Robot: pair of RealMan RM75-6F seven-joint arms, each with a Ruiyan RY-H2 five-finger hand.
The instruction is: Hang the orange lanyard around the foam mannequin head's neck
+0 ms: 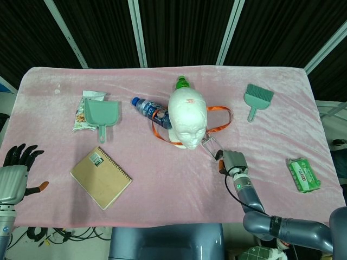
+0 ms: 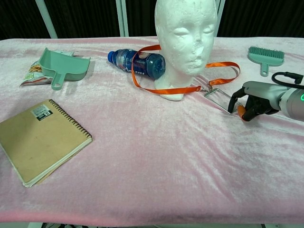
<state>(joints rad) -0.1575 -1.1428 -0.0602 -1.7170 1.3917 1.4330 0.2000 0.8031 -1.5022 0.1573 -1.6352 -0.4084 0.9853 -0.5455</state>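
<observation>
The white foam mannequin head [image 1: 187, 119] [image 2: 186, 33] stands upright mid-table. The orange lanyard [image 1: 219, 111] [image 2: 142, 85] runs across the front of its base, over a blue bottle [image 2: 137, 62] on one side, and loops on the cloth on the other. Its clear badge holder [image 2: 220, 98] [image 1: 212, 148] lies just right of the base. My right hand [image 2: 254, 102] [image 1: 231, 161] is low on the cloth, its fingertips pinching the holder's near right corner. My left hand [image 1: 13, 169] hovers off the table's near left corner, fingers spread, holding nothing.
A teal dustpan [image 1: 101, 115] lies on a snack bag [image 1: 81, 116] at the left, with a brown notebook [image 1: 101, 177] nearer me. A teal brush [image 1: 257, 98] and a green packet [image 1: 303, 175] lie at the right. A green-capped bottle [image 1: 182, 83] stands behind the head.
</observation>
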